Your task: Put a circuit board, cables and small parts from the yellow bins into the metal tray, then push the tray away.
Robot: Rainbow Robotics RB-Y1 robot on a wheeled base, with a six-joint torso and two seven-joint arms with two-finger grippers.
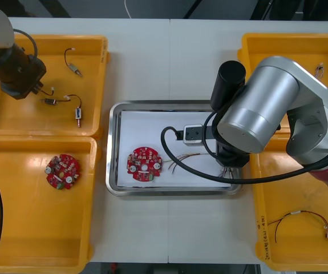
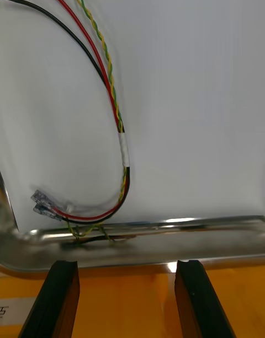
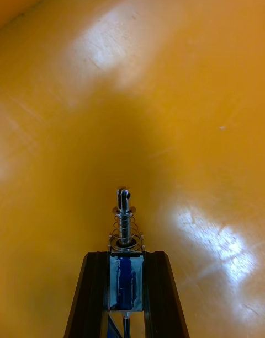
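Yellow plastic is seen behind the left gripper (image 3: 126, 256), which is clamped on a small metal part (image 3: 125, 222) with a blue body and a spring, over at the far left bin (image 1: 15, 123). The right gripper (image 2: 126, 267) is held wide open at the right rim of the metal tray (image 1: 113, 148), with nothing between the fingers. Inside the tray, a red, black and yellow-green cable bundle (image 2: 113, 103) is laid on the white liner, its ends near that rim. A round red circuit board (image 1: 144, 164) is sat further to the left.
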